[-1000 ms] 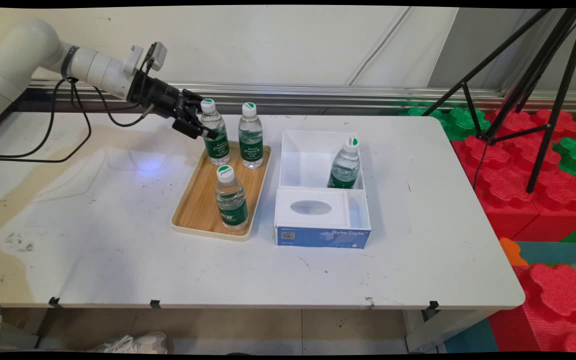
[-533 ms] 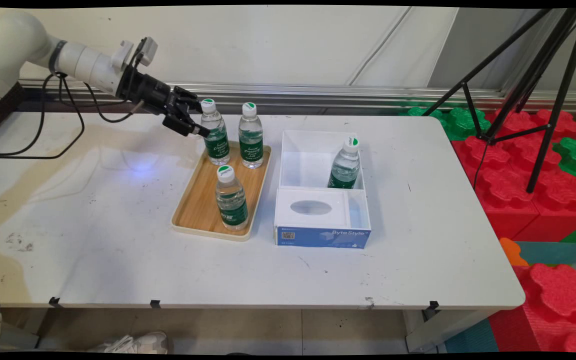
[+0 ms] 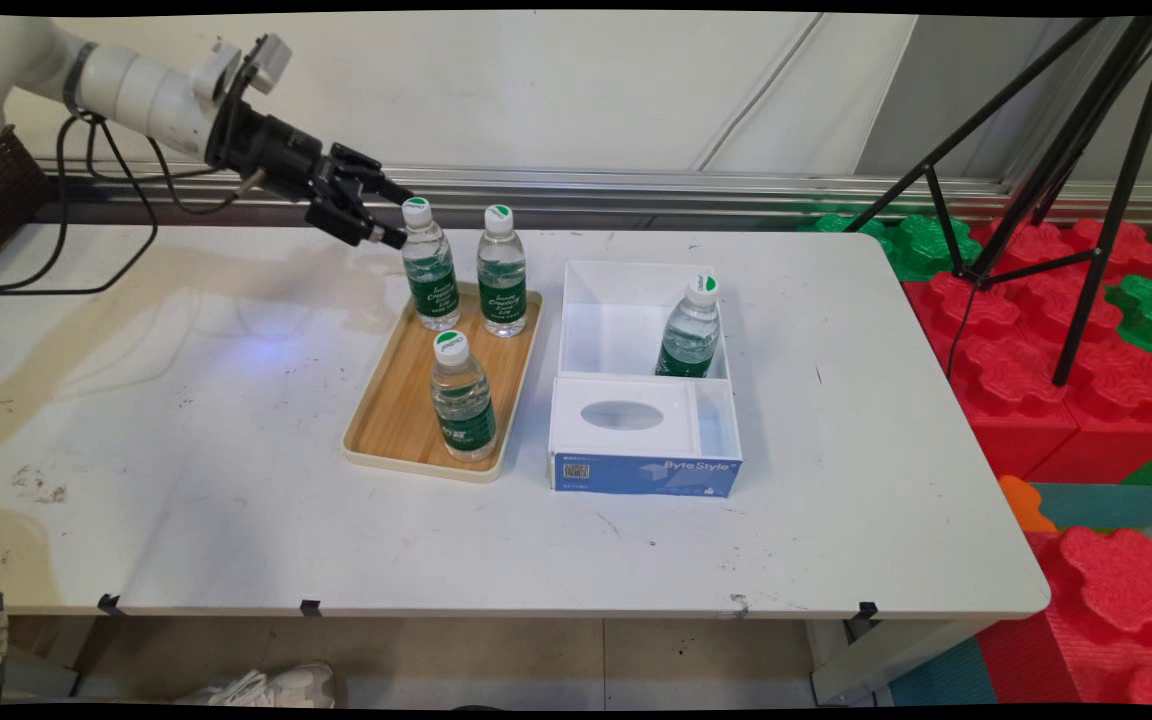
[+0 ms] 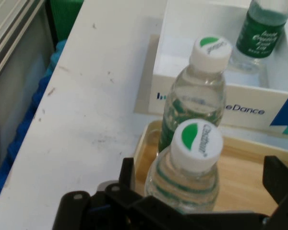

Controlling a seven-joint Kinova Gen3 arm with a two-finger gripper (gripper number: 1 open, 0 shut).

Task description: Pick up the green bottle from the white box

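Right now my gripper (image 3: 391, 215) hangs above the table's far left side with its fingers spread apart and nothing between them, just beside the neck of the far-left bottle (image 3: 430, 266) but apart from it. In the hand view that bottle (image 4: 192, 167) sits low between my two fingers (image 4: 127, 175), its white cap with the green mark facing me, and the far-right bottle (image 4: 197, 96) stands right behind it.

Both stand upright at the far end of the wooden tray (image 3: 391, 410), close together. A third bottle (image 3: 461, 397) stands nearer the tray's near end, toward its right rim. The tray's left rim borders a wide stretch of bare white table (image 3: 186, 450), which is where I have room. To the tray's right, just beside it, sits the white box (image 3: 636, 400) with a blue front; a fourth bottle (image 3: 691, 330) leans in its far compartment against the right wall. Beyond the far bottles the table edge meets a metal rail (image 3: 636, 185) along the wall. Off the table's right edge stand red and green foam blocks (image 3: 1056, 330) and a black tripod (image 3: 1086, 180).
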